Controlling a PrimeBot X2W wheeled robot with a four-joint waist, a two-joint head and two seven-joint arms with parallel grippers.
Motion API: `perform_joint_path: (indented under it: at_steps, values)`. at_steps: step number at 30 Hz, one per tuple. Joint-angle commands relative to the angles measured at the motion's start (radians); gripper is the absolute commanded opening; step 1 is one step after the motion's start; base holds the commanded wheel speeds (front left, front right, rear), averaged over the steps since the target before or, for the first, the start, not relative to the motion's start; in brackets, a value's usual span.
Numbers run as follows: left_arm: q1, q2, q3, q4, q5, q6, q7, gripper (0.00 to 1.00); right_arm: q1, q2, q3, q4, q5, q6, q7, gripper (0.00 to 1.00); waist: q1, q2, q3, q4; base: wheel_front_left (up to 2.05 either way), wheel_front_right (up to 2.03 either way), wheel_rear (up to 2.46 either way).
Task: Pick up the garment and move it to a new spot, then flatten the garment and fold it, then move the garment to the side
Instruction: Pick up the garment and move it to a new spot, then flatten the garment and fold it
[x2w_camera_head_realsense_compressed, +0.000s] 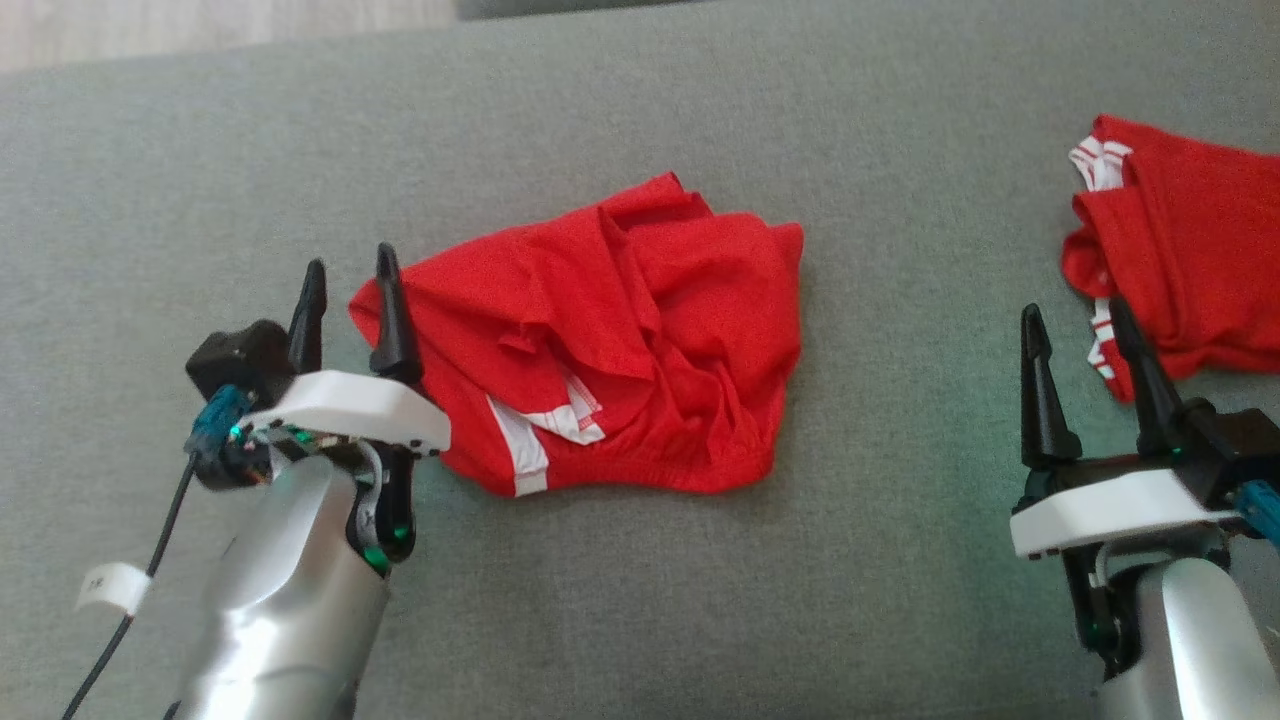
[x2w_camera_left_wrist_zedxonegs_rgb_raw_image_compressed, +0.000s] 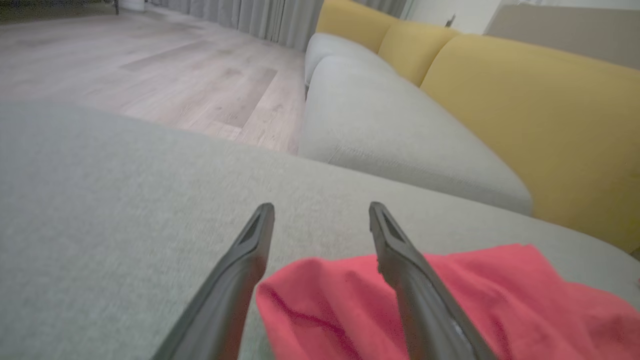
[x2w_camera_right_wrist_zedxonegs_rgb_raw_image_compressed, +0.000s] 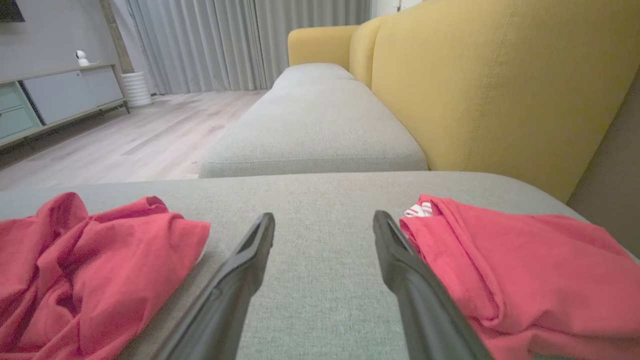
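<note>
Cushion (x2w_camera_head_realsense_compressed: 640, 600), grey, bears the red garment (x2w_camera_head_realsense_compressed: 620, 350) — yellow backrest (x2w_camera_right_wrist_zedxonegs_rgb_raw_image_compressed: 475, 85), wood floor (x2w_camera_left_wrist_zedxonegs_rgb_raw_image_compressed: 150, 65) beyond.

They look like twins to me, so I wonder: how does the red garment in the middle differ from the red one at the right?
The middle garment lies in a crumpled heap; the right garment looks folded flatter. The middle one shows whole; the right one runs off the picture's edge. Both are red with white trim and lie on the grey cushion.
</note>
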Motion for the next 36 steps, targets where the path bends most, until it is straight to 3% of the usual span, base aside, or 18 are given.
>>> perform_joint_path:
  at_steps: [1,6,12,25,36]
  values:
    - [-0.025,0.018,0.035,-0.057,0.026,-0.012,-0.012,1.00,-0.024,-0.005,0.021,-0.026,-0.008,-0.001,-0.005,1.00,-0.0001,0.0000,-0.036,0.022,0.00,0.00,0.00]
    - [0.057,0.018,0.043,-0.139,0.076,-0.030,-0.012,1.00,-0.001,-0.005,0.020,-0.023,-0.009,-0.001,-0.002,1.00,-0.0001,0.0000,-0.109,0.055,0.00,0.00,0.00]
    - [0.173,0.038,0.061,-0.235,0.118,-0.021,-0.012,1.00,0.036,-0.005,0.021,-0.022,0.000,-0.001,-0.003,1.00,-0.0001,0.0000,-0.169,0.085,0.00,0.00,0.00]
    - [0.538,0.053,0.060,-0.458,0.158,0.066,-0.012,1.00,0.137,-0.005,0.055,0.014,0.030,-0.001,-0.028,1.00,-0.0001,0.0000,-0.236,0.112,0.00,0.00,0.00]
    - [0.576,0.047,0.033,-0.497,0.159,0.083,0.004,1.00,0.161,-0.005,0.087,0.045,0.037,-0.001,-0.038,1.00,-0.0001,0.0000,-0.246,0.119,0.00,0.00,0.00]
